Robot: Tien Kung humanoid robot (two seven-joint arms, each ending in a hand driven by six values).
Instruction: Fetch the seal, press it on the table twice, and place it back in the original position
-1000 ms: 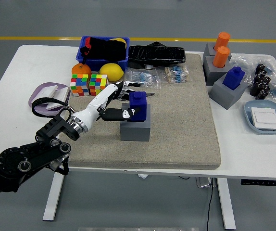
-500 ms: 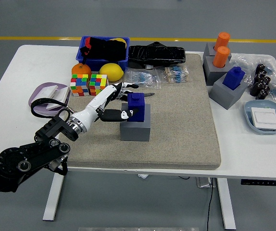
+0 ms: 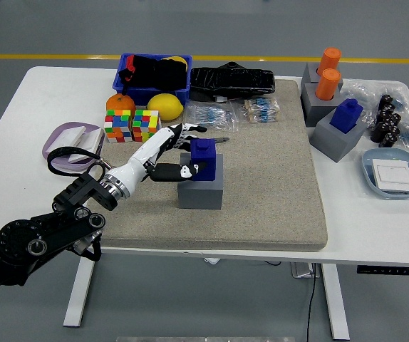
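You are looking at a white table (image 3: 19,107) with a large beige mat (image 3: 268,178) covering its middle. On the mat, left of centre, stands a grey block (image 3: 201,187) with the blue seal (image 3: 204,158) seated upright on top of it. Your left arm (image 3: 40,239) enters from the lower left corner and reaches over the mat to the seal. The left hand (image 3: 163,153) is at the seal's left side: the thumb lies against the seal's near-left face, and the fingers (image 3: 187,132) extend past its far side. You cannot tell whether the grasp is closed on the seal.

At the right edge of the mat, note a second grey block (image 3: 336,139) carrying another blue seal (image 3: 347,114), and behind it a holder with two orange seals (image 3: 328,73). A blue bin (image 3: 127,75), a lemon (image 3: 164,106), an orange (image 3: 120,103) and two colour cubes (image 3: 132,125) sit at the far left.
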